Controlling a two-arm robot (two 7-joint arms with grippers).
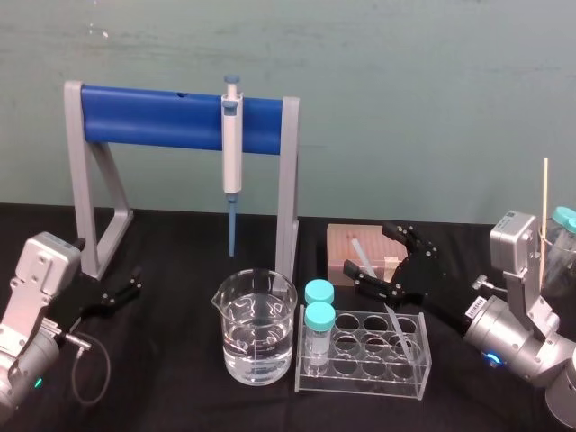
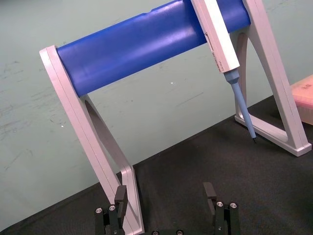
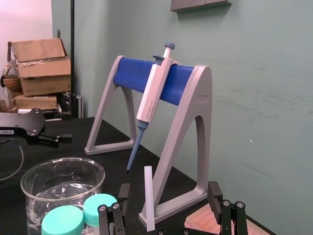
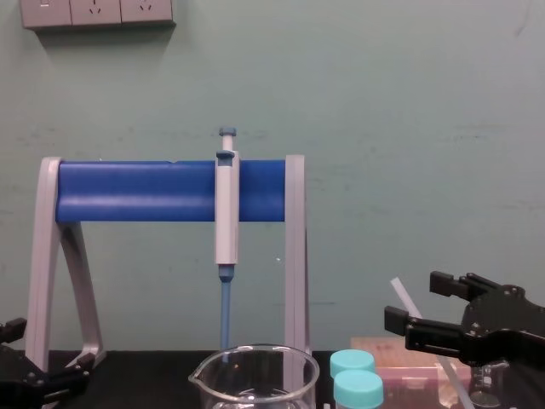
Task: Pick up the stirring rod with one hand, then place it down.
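Rod (image 1: pixel 401 328) stands tilted in the rack (image 1: pixel 360 383). Its lower end is at the rack's right end, exact hole hard to tell. Its top leans back and to the robot's left, toward the pink box (image 1: pixel 337 241) behind the rack.

R gripper (image 1: pixel 366 247) sits above the rack's back edge, in front of the box, w/ fingers spread wide. Rod's upper part passes up between them. In the R wrist view the rod stands nearer one finger (image 3: pixel 124 195), w/ a gap on each side, so nothing is clamped. Chest view agrees: rod top pokes out above and left of the open fingers.

L gripper (image 1: pixel 135 281) is low on the far left near the stand's (image 1: pixel 153 117) left foot, well apart from the rod. Its fingers are apart and hold nothing.

Rack also holds two teal-capped tubes (image 1: pixel 318 317) at its left end, upright, one behind the other. Beaker (image 1: pixel 256 335), part full of clear liquid, is just left of the rack. Pipette (image 1: pixel 232 148) hangs from the stand's blue bar, its blue tip pointing down behind the beaker. All on a black table (image 1: pixel 180 396).
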